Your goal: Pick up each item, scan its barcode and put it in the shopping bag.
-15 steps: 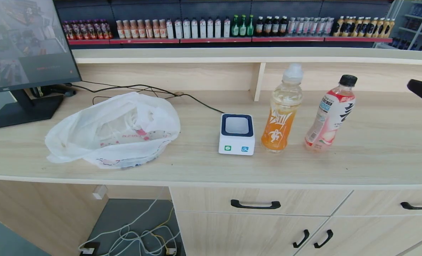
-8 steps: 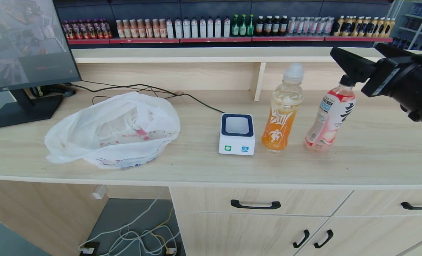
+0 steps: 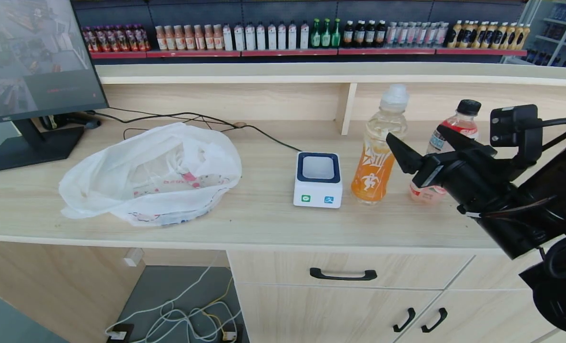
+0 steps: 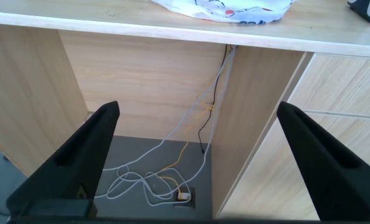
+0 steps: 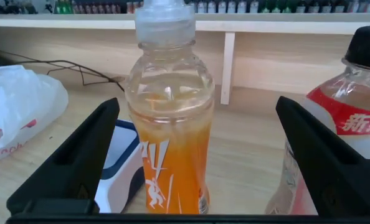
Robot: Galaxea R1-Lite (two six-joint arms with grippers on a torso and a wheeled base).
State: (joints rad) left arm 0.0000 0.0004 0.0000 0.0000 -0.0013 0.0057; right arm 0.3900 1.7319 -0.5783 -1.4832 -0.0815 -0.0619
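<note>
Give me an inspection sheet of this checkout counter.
Surface: wooden counter, no spills seen.
Job's things: orange bottle and pink bottle upright, right of the scanner; bag open, left of it.
Clutter: monitor at the far left.
Grippers: right gripper open, facing the orange bottle, holding nothing; left gripper open, low, just above counter height.
Cables: black cable behind the bag, running toward the scanner; loose cables on the floor under the counter.
Surroundings: shelves of bottles behind; drawers below.
</note>
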